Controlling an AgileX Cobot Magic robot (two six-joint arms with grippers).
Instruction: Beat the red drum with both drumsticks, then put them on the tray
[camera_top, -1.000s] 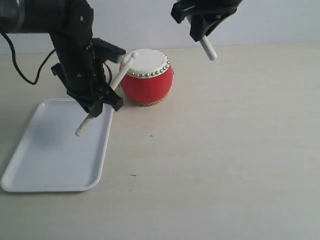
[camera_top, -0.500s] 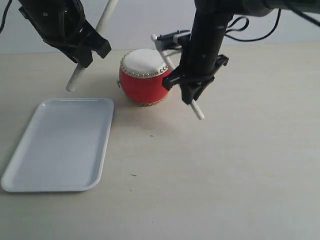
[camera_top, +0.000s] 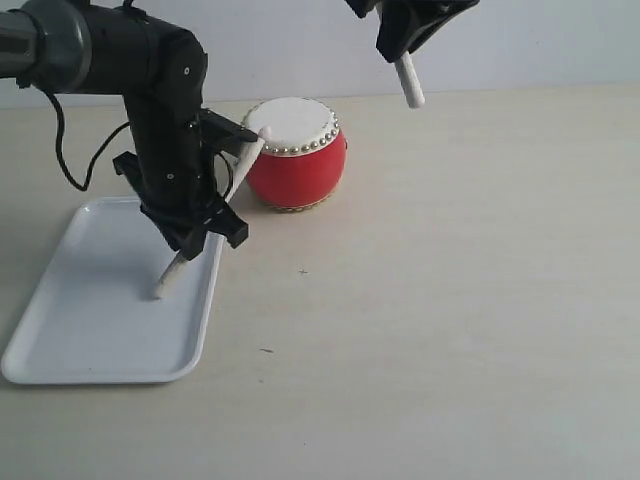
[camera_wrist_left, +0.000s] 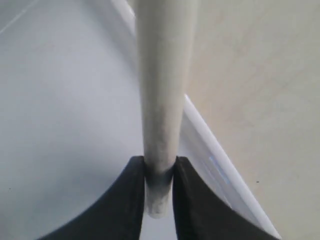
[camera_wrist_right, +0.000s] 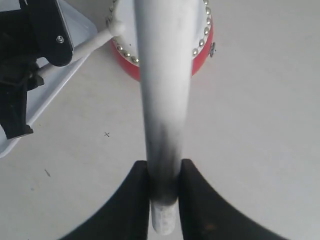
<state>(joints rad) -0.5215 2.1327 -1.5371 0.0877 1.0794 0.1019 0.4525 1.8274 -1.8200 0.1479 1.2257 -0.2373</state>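
Observation:
The red drum (camera_top: 294, 152) with its white studded skin stands on the table; the right wrist view shows it as the drum (camera_wrist_right: 205, 52). My left gripper (camera_top: 195, 225) is shut on one pale drumstick (camera_top: 246, 160), whose rounded tip rests at the drum's left rim while its butt end hangs over the white tray (camera_top: 90, 310). In the left wrist view that drumstick (camera_wrist_left: 162, 75) sits between the black fingers (camera_wrist_left: 125, 200) above the tray (camera_wrist_left: 60, 100). High at the back, my right gripper (camera_top: 405, 30) is shut on the second drumstick (camera_top: 409, 82), seen close as a drumstick (camera_wrist_right: 162, 75).
The tray's right rim (camera_top: 215, 290) runs just under the left gripper. Beige tabletop (camera_top: 450, 300) stretches to the right and front of the drum. A black cable (camera_top: 75, 160) loops behind the left arm.
The left arm has swung down from high up, bringing its stick's tip onto the drum's rim. The right arm has lifted from beside the drum to the top of the view.

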